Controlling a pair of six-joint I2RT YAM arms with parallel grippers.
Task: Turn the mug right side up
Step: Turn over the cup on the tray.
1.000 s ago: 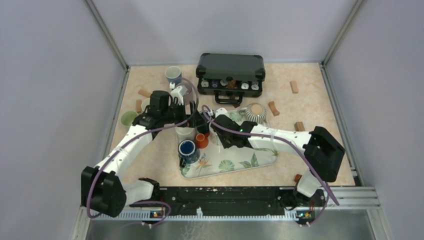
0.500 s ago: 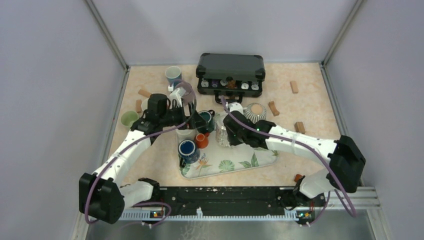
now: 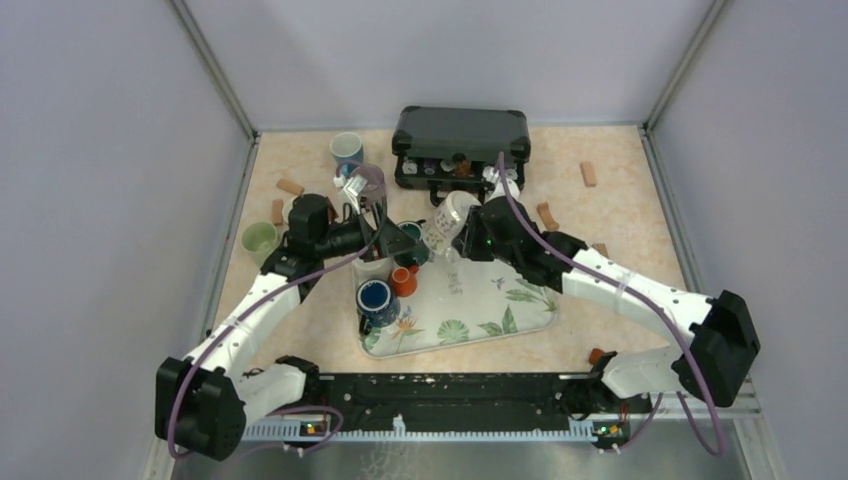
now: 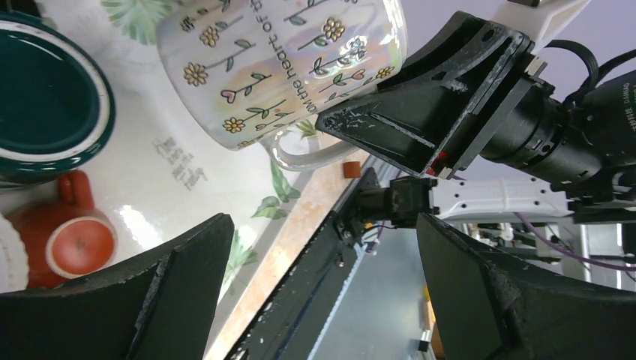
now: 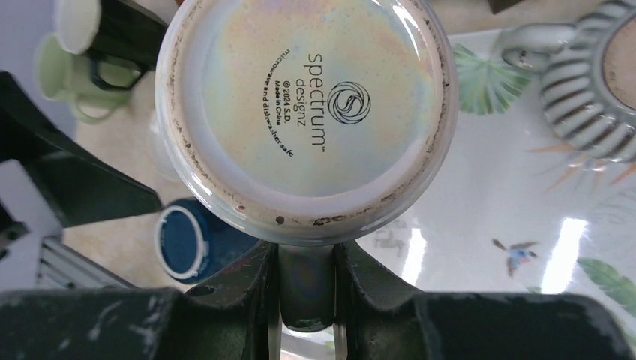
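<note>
Reaching in from either side, two arms meet over the far end of one leaf-patterned tray (image 3: 500, 312), with one black case (image 3: 462, 133) behind it.

The right gripper (image 3: 470, 232) is clamped on the handle of the single floral mug (image 3: 447, 218). It holds the mug tipped on its side above the tray's far left corner, base turned toward the right wrist camera. The left gripper (image 3: 400, 240) hangs just beside it with jaws spread wide, gripping nothing.

Three other mugs sit on the tray: one dark green (image 4: 45, 90), one blue (image 3: 377, 298) and one grey striped (image 5: 592, 97). At least three more stand off it on the table, among them one pale green (image 3: 259, 238) and one white with a blue rim (image 3: 346, 148). One white cup (image 3: 368, 265) and one small orange pot (image 3: 403, 281) stand by the blue mug.

At least five wooden blocks (image 3: 588, 173) lie scattered on the tabletop.
</note>
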